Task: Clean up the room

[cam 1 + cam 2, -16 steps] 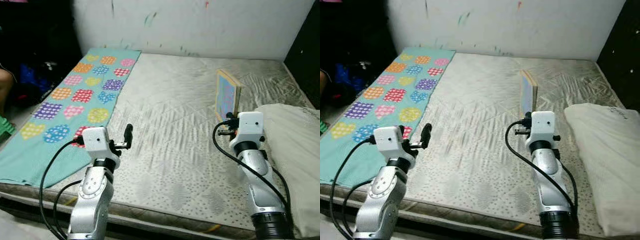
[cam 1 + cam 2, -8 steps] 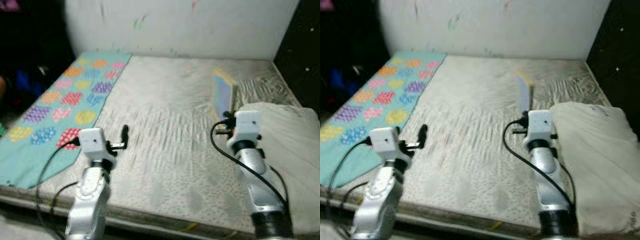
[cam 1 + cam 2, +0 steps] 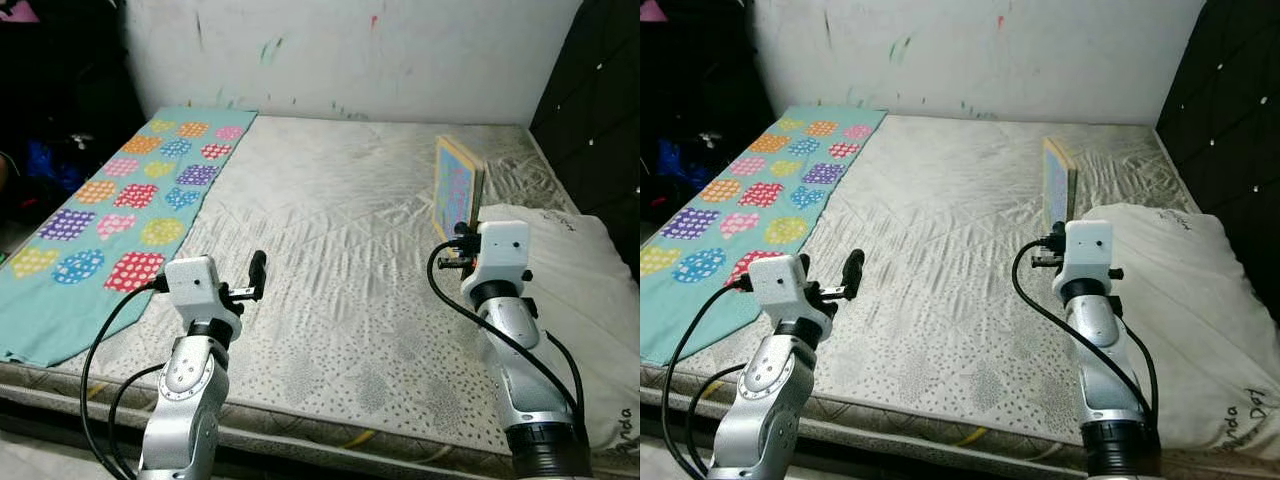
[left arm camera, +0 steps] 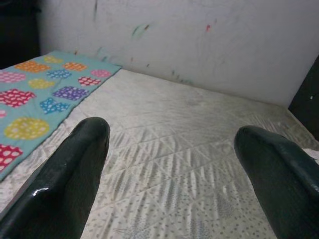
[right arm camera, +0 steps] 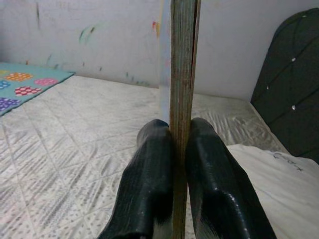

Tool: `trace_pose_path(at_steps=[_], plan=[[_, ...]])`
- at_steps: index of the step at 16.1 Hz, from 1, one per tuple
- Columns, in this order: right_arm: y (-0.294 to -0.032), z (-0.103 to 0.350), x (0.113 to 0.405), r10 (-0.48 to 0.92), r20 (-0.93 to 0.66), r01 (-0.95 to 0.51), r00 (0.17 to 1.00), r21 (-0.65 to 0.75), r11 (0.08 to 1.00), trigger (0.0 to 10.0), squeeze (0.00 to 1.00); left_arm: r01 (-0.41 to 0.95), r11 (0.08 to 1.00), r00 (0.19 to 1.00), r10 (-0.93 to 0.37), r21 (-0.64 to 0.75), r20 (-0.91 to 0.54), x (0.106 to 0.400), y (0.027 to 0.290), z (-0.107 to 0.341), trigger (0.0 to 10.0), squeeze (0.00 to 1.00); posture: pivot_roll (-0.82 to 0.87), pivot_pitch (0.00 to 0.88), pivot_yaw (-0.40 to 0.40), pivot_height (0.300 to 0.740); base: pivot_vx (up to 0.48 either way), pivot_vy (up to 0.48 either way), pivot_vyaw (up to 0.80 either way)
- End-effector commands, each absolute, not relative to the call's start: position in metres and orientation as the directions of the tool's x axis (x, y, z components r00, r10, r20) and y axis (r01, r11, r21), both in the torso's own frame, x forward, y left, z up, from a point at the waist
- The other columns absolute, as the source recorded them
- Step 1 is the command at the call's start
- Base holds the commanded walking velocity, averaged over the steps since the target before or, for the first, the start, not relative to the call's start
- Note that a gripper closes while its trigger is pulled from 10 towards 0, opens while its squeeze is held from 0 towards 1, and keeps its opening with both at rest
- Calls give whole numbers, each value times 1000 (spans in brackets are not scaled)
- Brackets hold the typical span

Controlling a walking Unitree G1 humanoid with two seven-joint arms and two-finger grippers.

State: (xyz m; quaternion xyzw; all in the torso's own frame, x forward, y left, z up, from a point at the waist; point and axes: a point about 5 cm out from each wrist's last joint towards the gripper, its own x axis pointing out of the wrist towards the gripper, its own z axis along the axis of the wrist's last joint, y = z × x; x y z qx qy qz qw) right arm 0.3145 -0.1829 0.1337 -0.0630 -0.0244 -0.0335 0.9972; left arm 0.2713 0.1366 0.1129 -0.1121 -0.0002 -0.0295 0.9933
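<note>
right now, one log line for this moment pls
right gripper shut on book, held upright above mattress | left gripper open, empty, over mattress | pillow at right | patterned blanket at left

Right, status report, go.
Right end effector shut on the thin board, held upright on edge above the mattress. Left end effector open, empty. Pillow beside right arm; patterned blanket on left.

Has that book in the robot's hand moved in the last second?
Yes: the book, clamped in the right gripper, has shifted rightward, closer to the white pillow.
</note>
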Motion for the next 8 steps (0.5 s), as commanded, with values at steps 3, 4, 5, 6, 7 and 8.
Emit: trace_pose_path(at_steps=[3, 4, 5, 6, 7, 8], plan=[[-180, 147, 319, -48, 105, 60, 993, -117, 991, 10000, 0, 38, 970, 999, -38, -242, 3, 269, 140, 113, 10000, 0, -39, 0, 31, 740, 0, 0, 0], [-180, 146, 319, -47, 104, 59, 993, -116, 992, 10000, 0, 37, 969, 999, -38, -243, 3, 269, 140, 113, 10000, 0, -35, 0, 28, 740, 0, 0, 0], [-179, 146, 320, -45, 103, 56, 994, -114, 992, 10000, 0, 36, 967, 999, -37, -254, 3, 270, 140, 113, 10000, 0, -35, 0, 28, 740, 0, 0, 0], [-178, 146, 320, -43, 102, 55, 994, -113, 992, 10000, 0, 36, 965, 999, -37, -258, 1, 270, 140, 113, 10000, 0, -34, 0, 26, 740, 0, 0, 0], [-178, 146, 320, -41, 102, 52, 994, -111, 992, 10000, 0, 35, 965, 999, -37, -262, -1, 269, 140, 113, 10000, 0, -34, 0, 26, 740, 0, 0, -450], [-178, 146, 320, -40, 102, 51, 994, -111, 992, 10000, 0, 35, 965, 999, -37, -262, -1, 269, 140, 113, 10000, 0, -34, 0, 26, 740, 0, 0, -444]])
